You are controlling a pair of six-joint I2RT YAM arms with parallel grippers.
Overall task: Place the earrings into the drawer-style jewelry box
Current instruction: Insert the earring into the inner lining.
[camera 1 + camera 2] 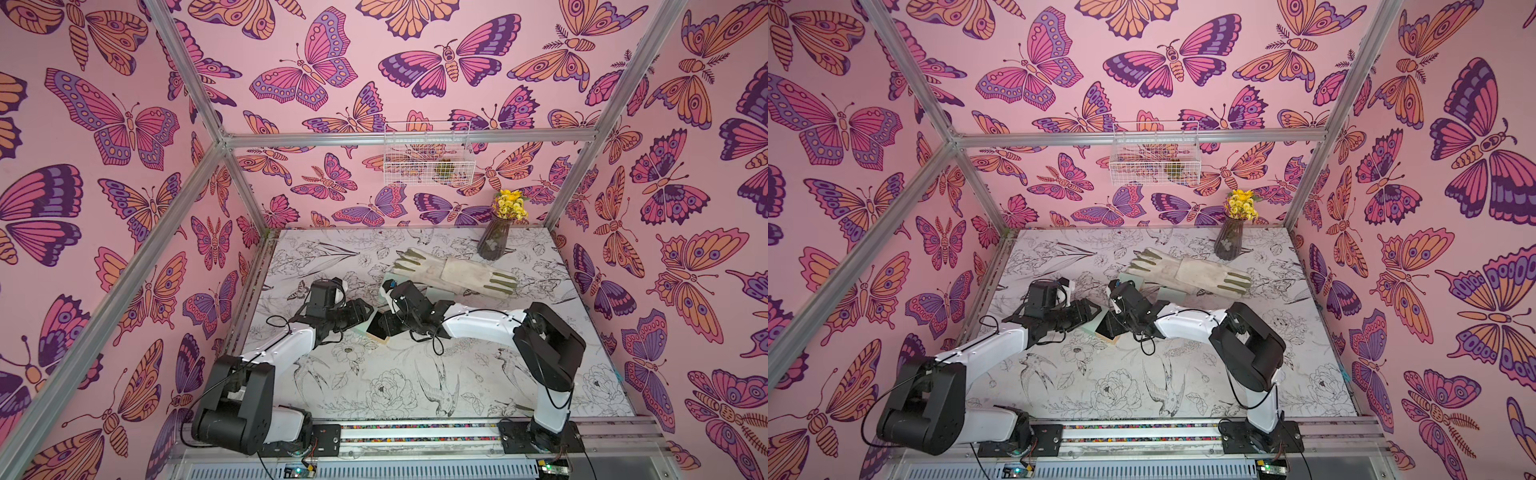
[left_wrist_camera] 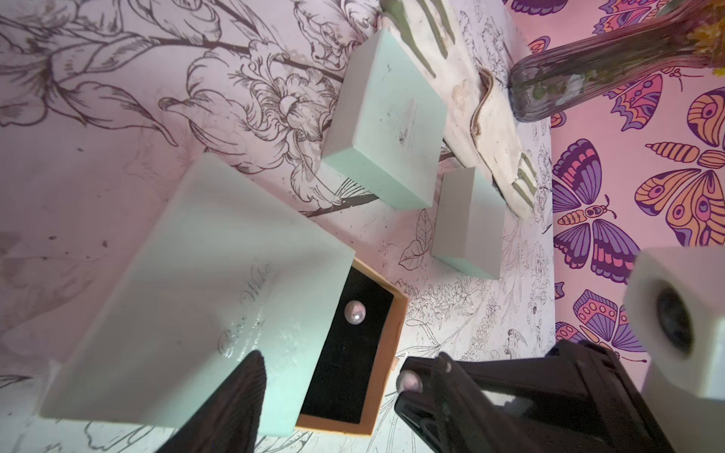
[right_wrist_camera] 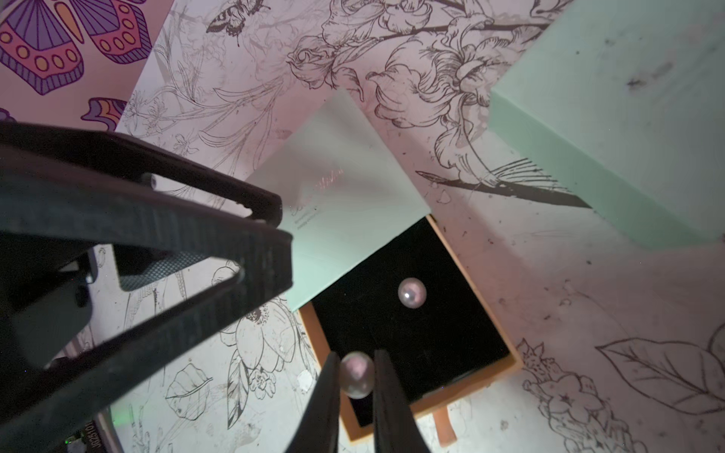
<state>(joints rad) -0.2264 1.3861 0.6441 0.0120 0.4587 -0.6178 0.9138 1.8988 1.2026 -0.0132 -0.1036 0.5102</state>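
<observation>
Placing step: the last earring was in hand. I judged this because one pearl lay in the drawer and one was in the grip.
Right tool: the right tool was closed on a round white pearl earring, pinched between its two thin black fingertips.
Held earring: it hung near the outer rim of the tan cardboard drawer. In the left wrist view it seemed just outside that rim, so I could not tell if it was over the black lining.
Earring in drawer: the other round white pearl earring lay on the black lining, apart from the rims.
Jewelry box: the mint-green cardboard sleeve rested on the flower-printed worktop, with the drawer pulled partly out.
Left tool: the left tool stood at the sleeve, with one black finger over its top. Its jaws were open, but I could not tell whether they were pressed on the sleeve.
Next move: in my judgement the pearl needed to go further over the lining and lower before the fingers parted. A round pearl dropped from a height may roll or bounce over the low rim. After that, the drawer probably needed pushing in while the sleeve was kept from sliding.
</observation>
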